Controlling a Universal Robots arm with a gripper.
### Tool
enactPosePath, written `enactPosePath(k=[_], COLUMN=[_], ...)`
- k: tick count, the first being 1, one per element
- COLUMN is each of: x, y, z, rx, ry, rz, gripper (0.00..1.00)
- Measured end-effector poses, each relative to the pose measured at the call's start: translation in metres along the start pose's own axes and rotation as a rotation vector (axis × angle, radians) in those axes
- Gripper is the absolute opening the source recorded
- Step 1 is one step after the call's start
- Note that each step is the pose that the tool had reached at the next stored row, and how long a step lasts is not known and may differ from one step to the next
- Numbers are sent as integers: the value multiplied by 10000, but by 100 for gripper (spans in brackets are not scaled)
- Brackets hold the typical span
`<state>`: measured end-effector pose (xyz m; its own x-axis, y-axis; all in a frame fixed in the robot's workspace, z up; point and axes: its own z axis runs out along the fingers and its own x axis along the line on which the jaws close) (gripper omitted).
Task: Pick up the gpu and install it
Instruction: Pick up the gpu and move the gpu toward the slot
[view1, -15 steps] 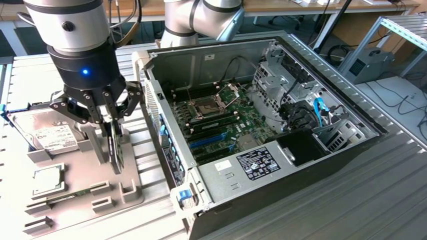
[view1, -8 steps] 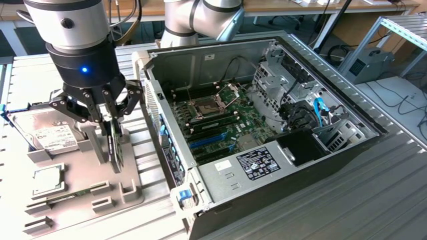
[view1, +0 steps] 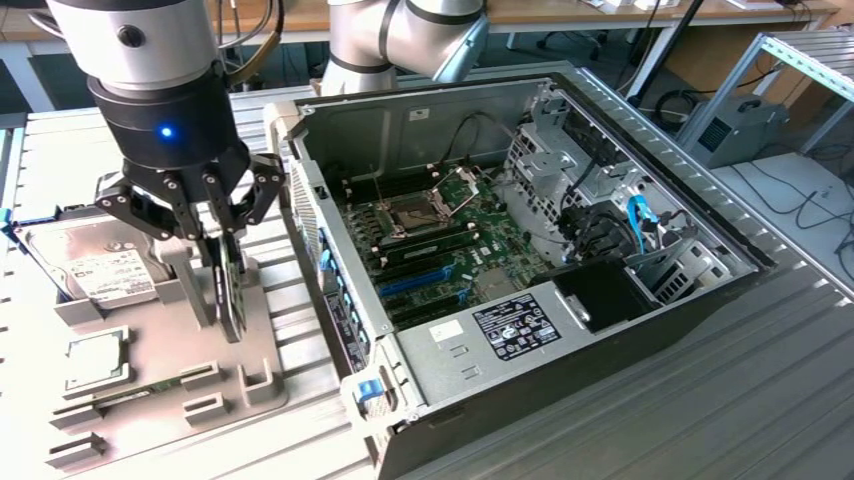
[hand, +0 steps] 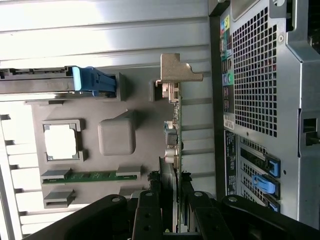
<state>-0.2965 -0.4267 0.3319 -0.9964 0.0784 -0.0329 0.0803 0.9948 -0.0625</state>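
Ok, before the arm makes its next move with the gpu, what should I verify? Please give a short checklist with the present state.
1. The gripper is at the top edge of the gpu: ok.
2. The gpu hangs upright above the grey holder: ok.
3. Firm hold on the gpu: ok.
4. The computer case is open and the motherboard is exposed: ok.
5. The blue slots are free of cards: ok.
6. The hard drive lies apart from the gpu: ok.

Silver-grey arm (view1: 400, 30) with rounded joints; black wrist cylinder (view1: 167, 105) bearing a blue light (view1: 166, 131); black, multi-link gripper (view1: 214, 232).
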Motion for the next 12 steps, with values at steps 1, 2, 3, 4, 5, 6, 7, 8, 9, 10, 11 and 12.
enactPosePath(k=[1,2,3,4,5,6,7,8,9,10,11,12], x=[-1,-1,-1,-1,-1,-1,-1,-1,-2,-1,-1,-2], y=[0,-1,-1,-1,-1,-2,-2,-3,-3,-4,-4,-5], z=[-5,-10,-12,-14,-15,-17,-19,-22,-27,-34,-40,-53], rx=[-40,-120,-224,-339,-459,-603,-698,-760,-804,-839,-863,-888], ry=[4,11,19,28,38,50,56,61,67,70,70,73], rz=[1,2,6,9,12,17,19,20,22,24,24,25], gripper=[26,26,26,26,26,26,26,26,26,26,26,26])
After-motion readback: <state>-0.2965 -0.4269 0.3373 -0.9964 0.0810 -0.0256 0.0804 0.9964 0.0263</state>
